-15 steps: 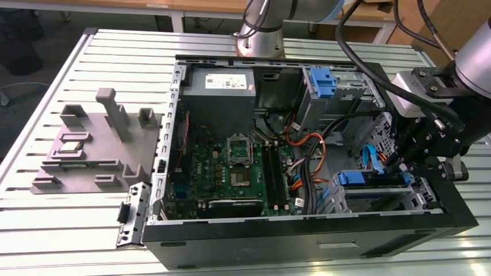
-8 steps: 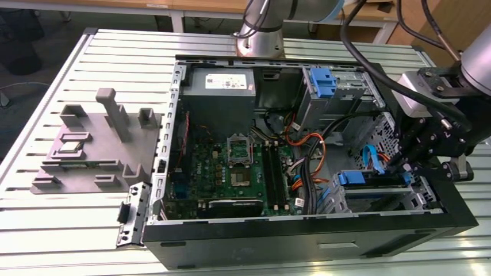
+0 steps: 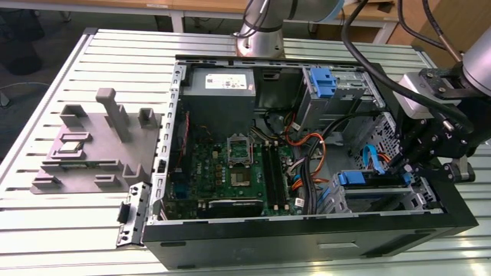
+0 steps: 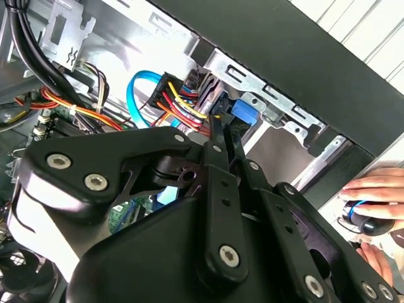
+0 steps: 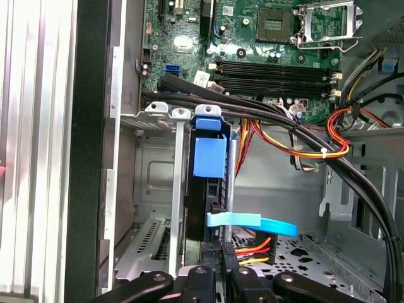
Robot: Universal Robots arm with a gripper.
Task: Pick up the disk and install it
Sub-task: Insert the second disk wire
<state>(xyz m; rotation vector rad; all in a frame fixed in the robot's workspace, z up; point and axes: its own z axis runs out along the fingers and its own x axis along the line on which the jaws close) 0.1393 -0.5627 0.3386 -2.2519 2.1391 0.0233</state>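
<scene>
The black two-finger gripper (image 5: 218, 273) is down inside the open black computer case (image 3: 307, 241), at the drive cage on the exterior view's right. Its fingers (image 4: 222, 165) look pinched narrow, right against the back end of the disk (image 5: 211, 189), a dark slab with blue plastic rails standing on edge in the silver cage slot, though the actual grip is hidden. A flat light-blue data cable (image 5: 252, 222) crosses just beside it. Further in there's the green motherboard (image 3: 230, 178). A person's hand (image 4: 375, 189) rests on a mouse outside the case.
</scene>
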